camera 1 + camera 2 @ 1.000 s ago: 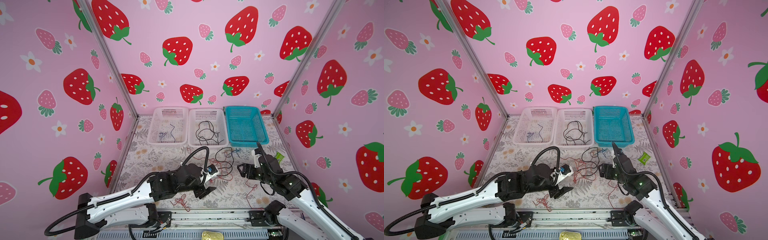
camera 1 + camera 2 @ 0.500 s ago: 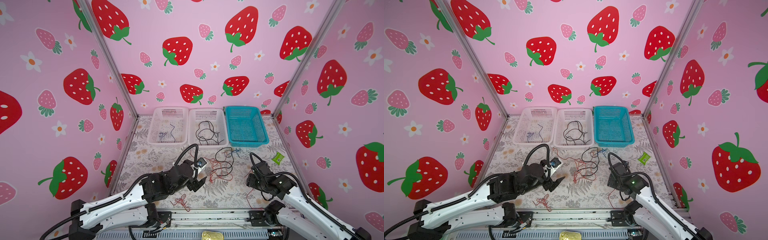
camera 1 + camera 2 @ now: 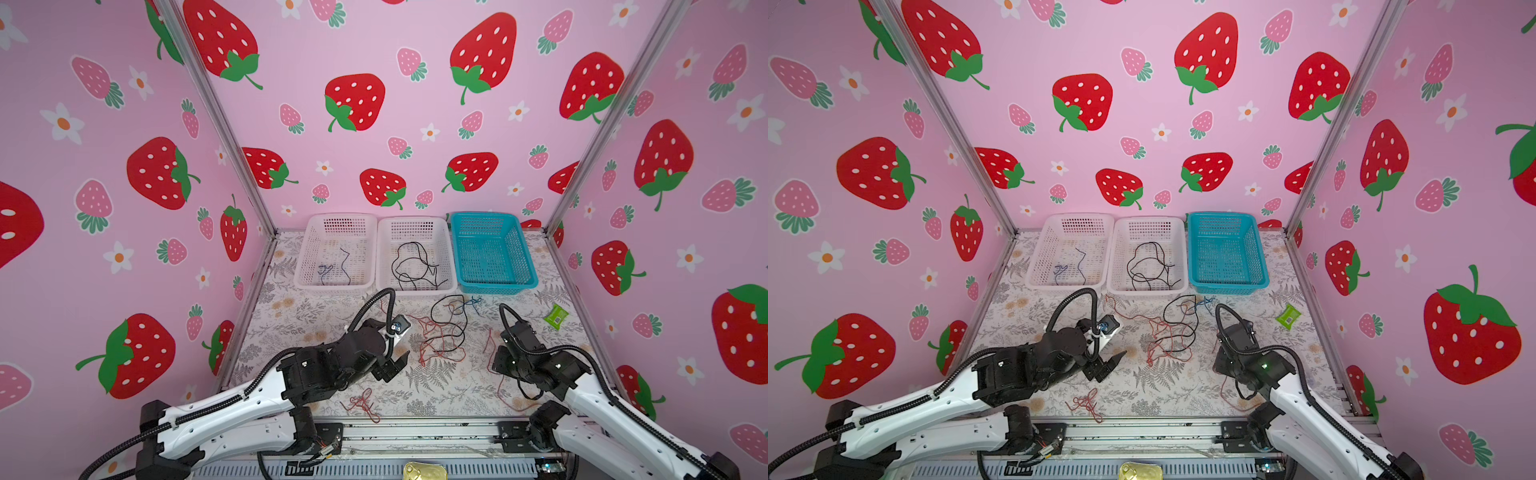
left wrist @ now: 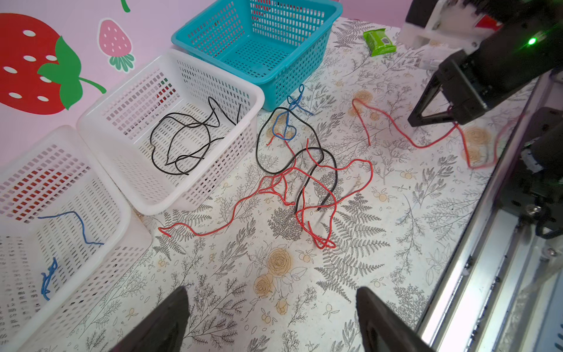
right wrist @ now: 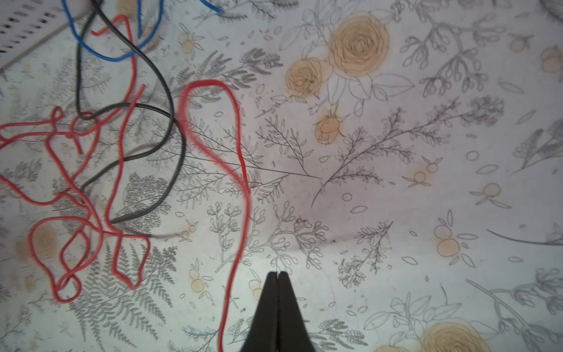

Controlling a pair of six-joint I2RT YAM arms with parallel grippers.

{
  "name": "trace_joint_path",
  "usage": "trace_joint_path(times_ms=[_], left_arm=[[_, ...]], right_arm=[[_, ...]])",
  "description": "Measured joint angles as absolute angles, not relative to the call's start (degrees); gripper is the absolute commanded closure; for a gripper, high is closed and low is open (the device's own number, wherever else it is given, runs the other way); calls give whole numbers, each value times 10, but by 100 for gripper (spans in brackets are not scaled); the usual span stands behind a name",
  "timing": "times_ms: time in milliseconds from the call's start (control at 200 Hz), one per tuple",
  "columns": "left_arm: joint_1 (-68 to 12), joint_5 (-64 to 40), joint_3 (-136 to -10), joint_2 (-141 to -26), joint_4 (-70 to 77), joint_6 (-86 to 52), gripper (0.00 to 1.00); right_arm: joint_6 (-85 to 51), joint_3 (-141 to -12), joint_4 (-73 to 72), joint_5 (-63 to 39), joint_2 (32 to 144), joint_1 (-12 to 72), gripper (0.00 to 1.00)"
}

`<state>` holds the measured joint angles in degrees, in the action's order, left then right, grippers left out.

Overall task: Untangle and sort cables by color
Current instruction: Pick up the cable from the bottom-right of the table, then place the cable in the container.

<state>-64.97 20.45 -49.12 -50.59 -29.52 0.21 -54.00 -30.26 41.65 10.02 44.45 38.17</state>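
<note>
Red cable up front, cable tangle (image 3: 442, 332) mid-table, baskets (image 3: 415, 230) behind

red cables (image 5: 245, 176), teal basket (image 3: 490, 253), strawberry-print walls (image 3: 374, 50)

Both top views look from high above my base, down and forward toward the back wall (image 3: 291, 54). They take in the whole tabletop (image 3: 291, 316), my left arm (image 3: 249, 395) and my right arm (image 3: 582, 382). My left wrist camera rides high, looking across the cable tangle (image 4: 306, 186) to the teal basket (image 4: 304, 61) and my right arm. My right wrist camera hangs close over the tabletop, looking steeply down past my right gripper (image 5: 277, 275) at that same tangle.
</note>
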Motion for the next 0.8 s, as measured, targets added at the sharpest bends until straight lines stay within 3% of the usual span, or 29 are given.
trace_joint_path(times_ms=[380,800], left_arm=[[-641,271,-471,-467,-313,4,8],[-616,324,-456,-458,-302,2,8]], right_arm=[[-477,-575,453,190,525,381,100],[-324,-851,367,249,839,292,100]])
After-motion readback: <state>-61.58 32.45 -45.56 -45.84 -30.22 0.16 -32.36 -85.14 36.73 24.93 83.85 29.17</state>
